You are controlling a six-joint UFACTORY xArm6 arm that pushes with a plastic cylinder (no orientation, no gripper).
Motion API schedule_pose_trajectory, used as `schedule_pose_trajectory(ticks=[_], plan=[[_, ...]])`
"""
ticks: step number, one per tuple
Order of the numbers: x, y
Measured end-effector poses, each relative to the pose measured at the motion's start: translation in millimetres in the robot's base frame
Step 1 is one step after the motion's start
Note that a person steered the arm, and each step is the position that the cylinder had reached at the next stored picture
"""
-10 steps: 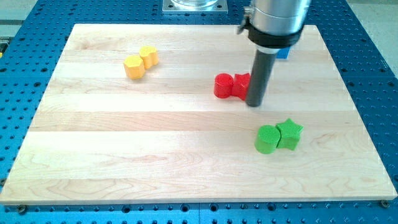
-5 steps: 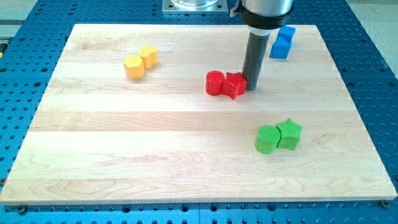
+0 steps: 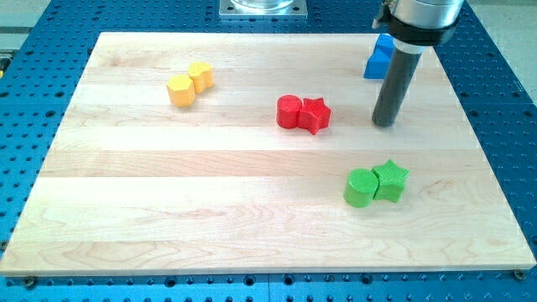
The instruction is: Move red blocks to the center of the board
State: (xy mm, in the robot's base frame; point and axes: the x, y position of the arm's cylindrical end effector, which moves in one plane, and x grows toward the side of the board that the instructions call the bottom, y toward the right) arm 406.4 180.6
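Though blue-framed, pale wood board [image 3: 168, 218]

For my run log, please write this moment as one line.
tip: right of red pair, apart | red cylinder touching red star, near board center | push: none now

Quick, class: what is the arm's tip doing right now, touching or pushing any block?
My tip: touching nothing, to the view's right of the red star and red cylinder.

Wooden board [image 3: 126, 218] on a blue perforated table [image 3: 503, 126]. Landmark: the touching red cylinder [image 3: 289, 111] and red star [image 3: 315, 114]. Yellow blocks [image 3: 189, 83] lie to their upper left, blue blocks [image 3: 378, 57] upper right, green cylinder [image 3: 361, 187] and green star [image 3: 390, 180] lower right.
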Motion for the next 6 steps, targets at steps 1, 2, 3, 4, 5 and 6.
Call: schedule_pose_trajectory(ticks=[1, 2, 3, 4, 5, 6], plan=[[4, 15], [11, 28], [6, 1], [-24, -16], [-56, -57], [-57, -81]])
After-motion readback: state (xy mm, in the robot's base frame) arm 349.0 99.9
